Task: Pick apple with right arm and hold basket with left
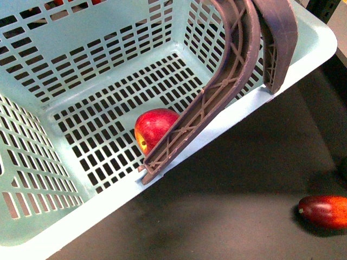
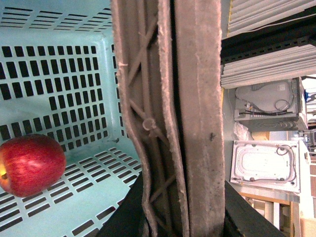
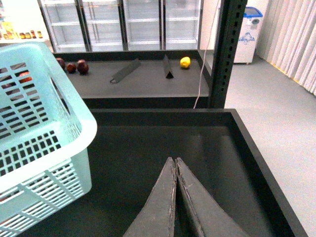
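Left gripper (image 2: 182, 215) looks clamped on the rim of the tilted basket (image 1: 92, 214). The ribbed plastic is stiff and probably light, so the hold looks sound. Apple (image 1: 154, 127) lies on the basket floor, just behind one finger. It looks firm, smooth and likely to roll, so grip across its widest girth. Right gripper (image 3: 174, 165) is closed on nothing, over the table (image 3: 148, 138).
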Tool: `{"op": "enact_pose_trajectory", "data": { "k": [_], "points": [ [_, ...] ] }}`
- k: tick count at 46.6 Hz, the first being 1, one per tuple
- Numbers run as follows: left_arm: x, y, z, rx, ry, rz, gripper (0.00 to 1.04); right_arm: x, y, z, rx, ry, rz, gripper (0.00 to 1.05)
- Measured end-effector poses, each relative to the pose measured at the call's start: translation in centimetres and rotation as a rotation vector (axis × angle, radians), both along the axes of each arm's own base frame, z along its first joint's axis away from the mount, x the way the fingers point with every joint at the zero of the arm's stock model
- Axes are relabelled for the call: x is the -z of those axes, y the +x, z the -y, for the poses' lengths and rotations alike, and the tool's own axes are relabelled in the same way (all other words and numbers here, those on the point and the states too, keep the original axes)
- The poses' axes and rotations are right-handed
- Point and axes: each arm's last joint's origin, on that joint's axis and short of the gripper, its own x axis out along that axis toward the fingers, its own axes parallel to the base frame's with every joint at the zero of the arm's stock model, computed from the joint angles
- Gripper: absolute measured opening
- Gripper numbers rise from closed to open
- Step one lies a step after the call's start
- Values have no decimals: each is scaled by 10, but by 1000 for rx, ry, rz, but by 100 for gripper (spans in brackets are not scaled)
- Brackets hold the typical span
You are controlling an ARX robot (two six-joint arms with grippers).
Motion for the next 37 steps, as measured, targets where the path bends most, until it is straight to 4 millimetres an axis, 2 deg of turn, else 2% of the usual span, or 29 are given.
{"op": "enact_pose_trajectory", "data": {
  "k": [31,35,37],
  "points": [
    [0,0,0,2,-1,-1,19,0,-17,0,0,0,3,2],
    [0,0,0,2,-2,-1,19,5,-24,0,2,-1,-42,2],
    [0,0,0,1,-1,-1,19,3,-27,0,0,0,-7,2]
  ]
}}
